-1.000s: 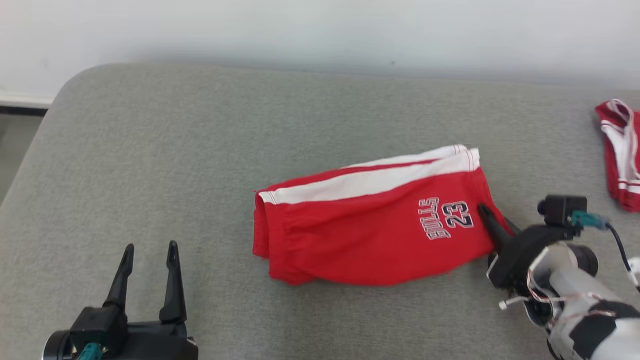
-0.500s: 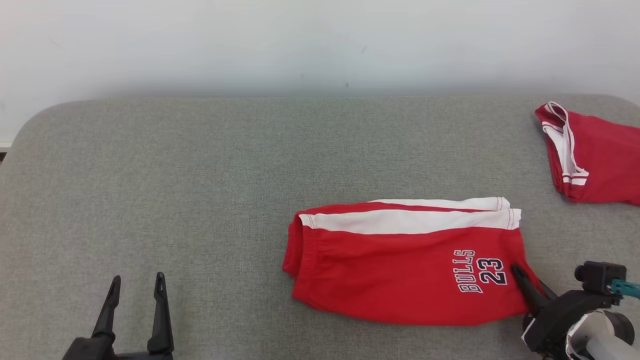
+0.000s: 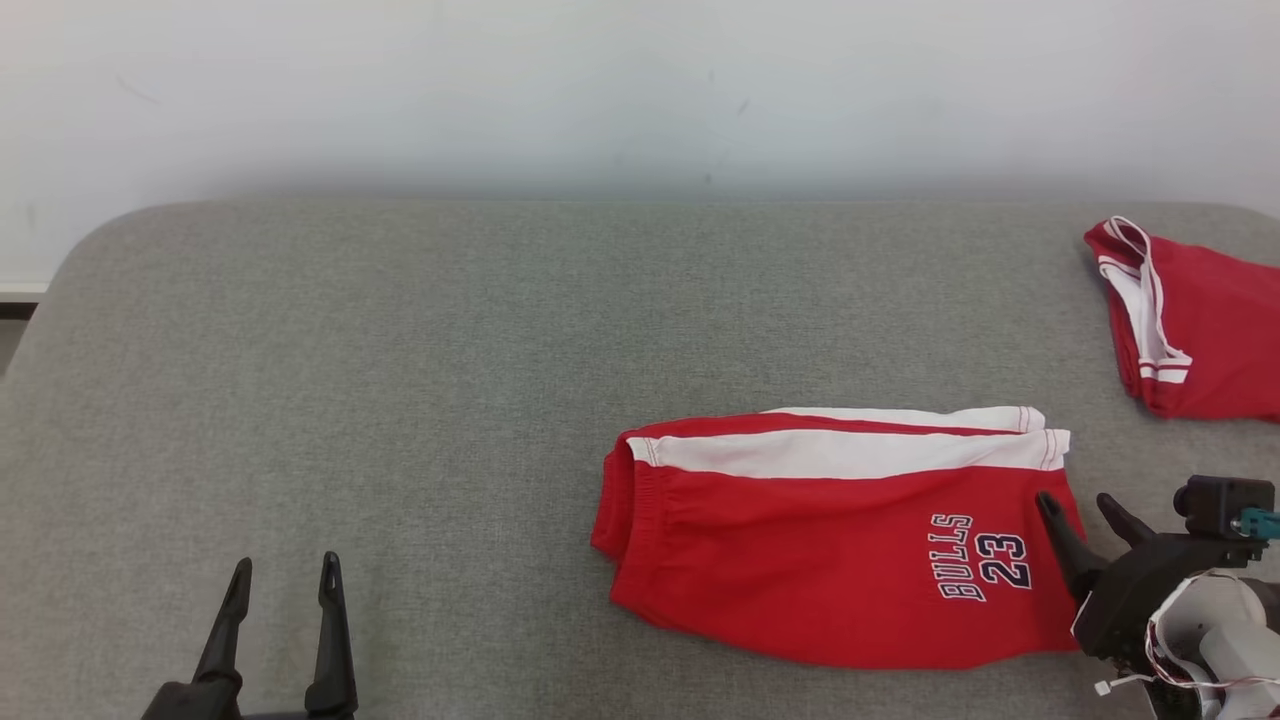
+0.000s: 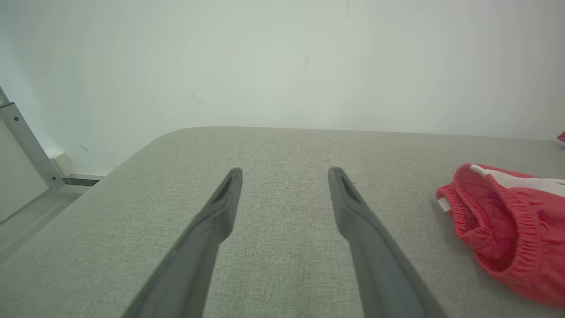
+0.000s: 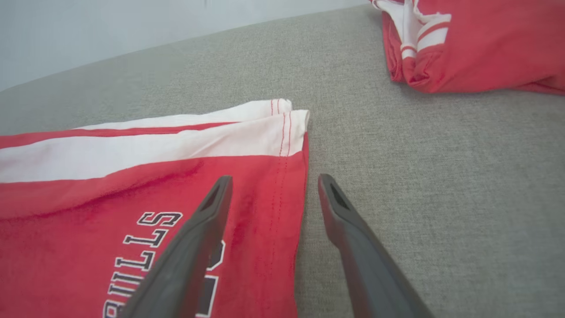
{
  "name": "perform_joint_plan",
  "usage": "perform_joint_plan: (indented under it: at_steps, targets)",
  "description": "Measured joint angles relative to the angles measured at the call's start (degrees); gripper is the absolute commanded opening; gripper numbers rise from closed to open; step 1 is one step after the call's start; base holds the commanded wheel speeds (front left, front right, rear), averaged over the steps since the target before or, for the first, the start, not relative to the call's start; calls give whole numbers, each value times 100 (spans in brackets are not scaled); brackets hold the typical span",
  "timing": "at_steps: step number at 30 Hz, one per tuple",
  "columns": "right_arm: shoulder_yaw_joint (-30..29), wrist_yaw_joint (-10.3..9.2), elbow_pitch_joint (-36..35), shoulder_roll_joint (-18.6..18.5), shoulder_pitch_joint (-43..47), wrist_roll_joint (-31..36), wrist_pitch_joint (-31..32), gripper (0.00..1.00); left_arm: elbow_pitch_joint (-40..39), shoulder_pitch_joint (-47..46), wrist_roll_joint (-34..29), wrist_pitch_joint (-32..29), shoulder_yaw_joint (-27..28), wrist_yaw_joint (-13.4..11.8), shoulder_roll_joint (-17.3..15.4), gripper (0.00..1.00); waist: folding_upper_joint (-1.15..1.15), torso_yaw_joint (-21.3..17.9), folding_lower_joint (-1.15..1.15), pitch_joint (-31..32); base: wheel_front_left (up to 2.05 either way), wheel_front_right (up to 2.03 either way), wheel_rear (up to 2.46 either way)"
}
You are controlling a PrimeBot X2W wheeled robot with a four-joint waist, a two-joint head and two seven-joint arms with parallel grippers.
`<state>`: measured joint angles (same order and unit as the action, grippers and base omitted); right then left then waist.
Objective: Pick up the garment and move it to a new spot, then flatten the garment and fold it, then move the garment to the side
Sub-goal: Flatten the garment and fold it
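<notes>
The red shorts [image 3: 830,545] lie folded on the grey padded surface [image 3: 400,400], right of centre. A white stripe runs along their far edge. Near the hem, dark white-edged print reads "BULLS" over "23", turned sideways in the head view. In my right wrist view I can read only "ULLS" of it, because my own finger covers the number.

My right gripper [image 3: 1073,505] sits at that hem with its fingers spread and nothing between them. In the right wrist view my right gripper [image 5: 273,181] has one finger over the red cloth and the other over bare grey fabric. My left gripper [image 3: 285,568] is parted and empty too, raised over the surface and well apart from the shorts' waistband [image 4: 494,229].

A second red garment [image 3: 1205,340] with white trim lies at the far right.

Half a second ago my right fingers were closer together at the hem. The head camera has shifted, but the shorts lie much as before.
</notes>
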<state>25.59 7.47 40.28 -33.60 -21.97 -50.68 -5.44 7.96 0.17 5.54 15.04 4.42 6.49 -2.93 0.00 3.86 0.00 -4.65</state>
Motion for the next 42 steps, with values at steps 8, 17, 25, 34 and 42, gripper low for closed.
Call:
perform_joint_plan:
  at_steps: [8, 17, 25, 34, 42]
  targets:
    - [-193, 0, 766, 330, -244, 553, 443, 100, 46, -60, 0, 0, -36, 5, -2, 100, 0, 142, 0, -69, 0, 0, 0]
    - [-159, -1, 911, 556, -359, 619, 800, 0, 79, -137, 2, 0, 4, 7, -2, 100, 0, 209, 0, -172, 0, 0, 0]
    - [-141, 16, 970, 378, -498, 609, 935, 0, 98, -130, 9, 0, -25, -32, -1, 100, 0, 110, 0, -114, 0, 0, 0]
    - [-290, 10, 1090, -52, -575, 678, 901, 0, 132, -48, 15, 0, -11, -51, -1, 100, 0, -11, 1, -4, 0, 0, 0]
    - [-253, 9, 352, 88, -470, 489, 851, 0, 147, 170, -91, 0, 58, -94, -10, 100, 0, -185, 1, 217, 0, 0, 0]
